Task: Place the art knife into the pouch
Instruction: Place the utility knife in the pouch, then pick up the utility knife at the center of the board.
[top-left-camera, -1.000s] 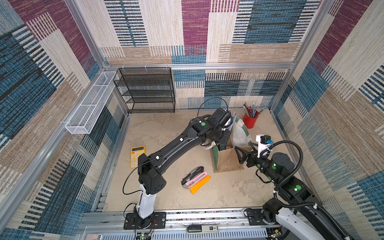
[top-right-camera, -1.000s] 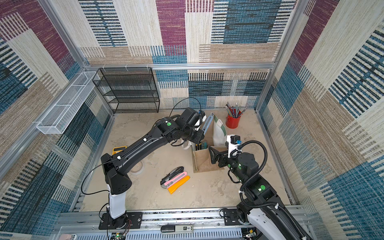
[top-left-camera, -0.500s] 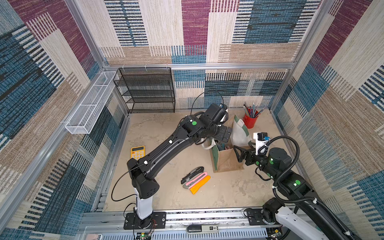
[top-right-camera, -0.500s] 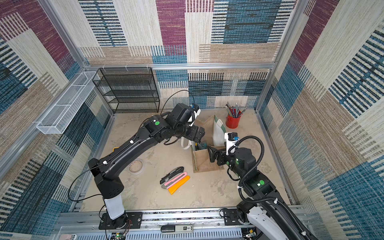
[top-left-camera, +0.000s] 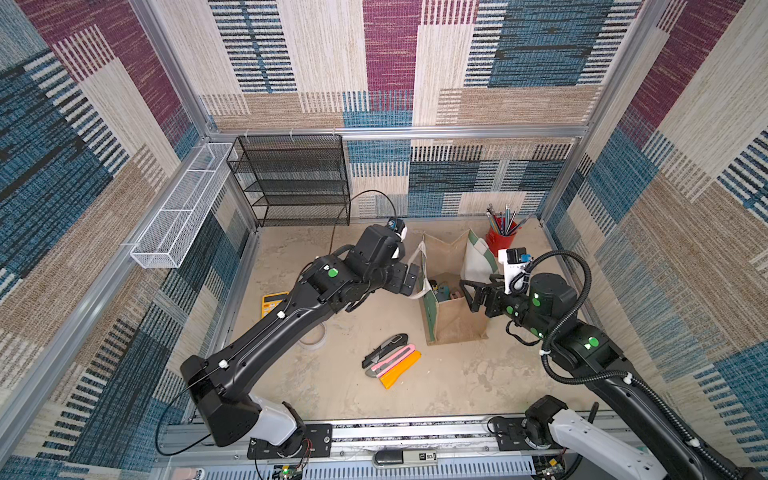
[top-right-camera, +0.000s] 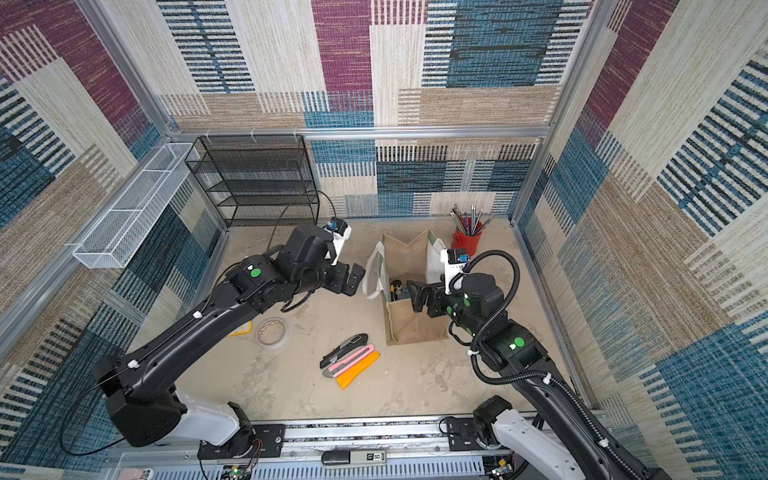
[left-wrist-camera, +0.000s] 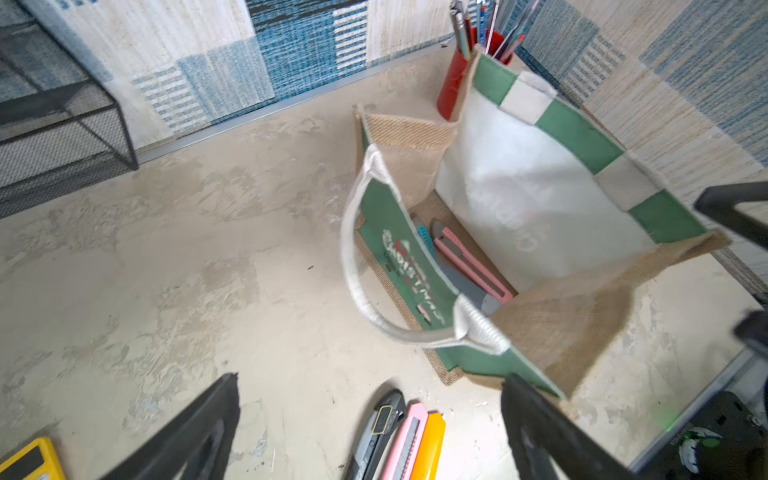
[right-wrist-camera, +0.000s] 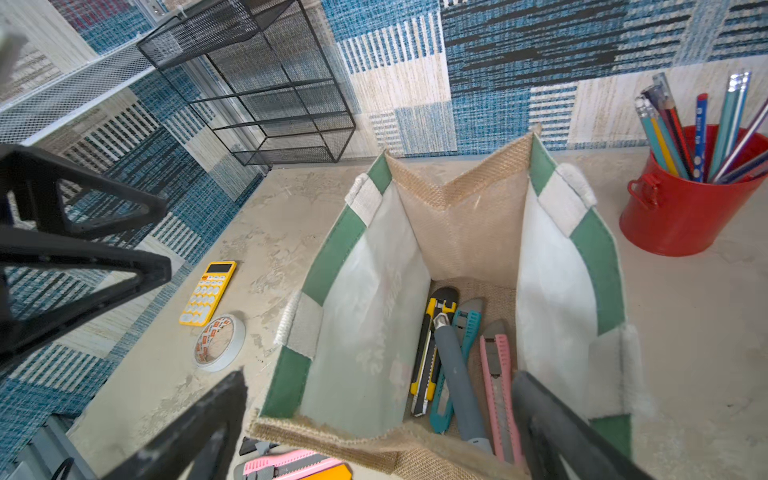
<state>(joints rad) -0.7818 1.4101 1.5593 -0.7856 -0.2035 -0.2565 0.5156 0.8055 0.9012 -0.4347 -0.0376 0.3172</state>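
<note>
The pouch stands upright and open at mid-right, a tan jute bag with green trim. Several art knives lie on its floor: yellow-black, teal, grey and pink. On the table in front of it, three more lie side by side: black, pink and orange. My left gripper hangs open and empty just left of the pouch's white handle. The right gripper is open and empty over the pouch's right rim.
A red pencil cup stands behind the pouch. A yellow calculator and a tape roll lie under the left arm. A black mesh shelf stands at the back wall, and a white wire basket hangs on the left wall.
My left gripper has opened and drawn back leftward from above the pouch's mouth to beside its handle. The right arm has barely moved.
</note>
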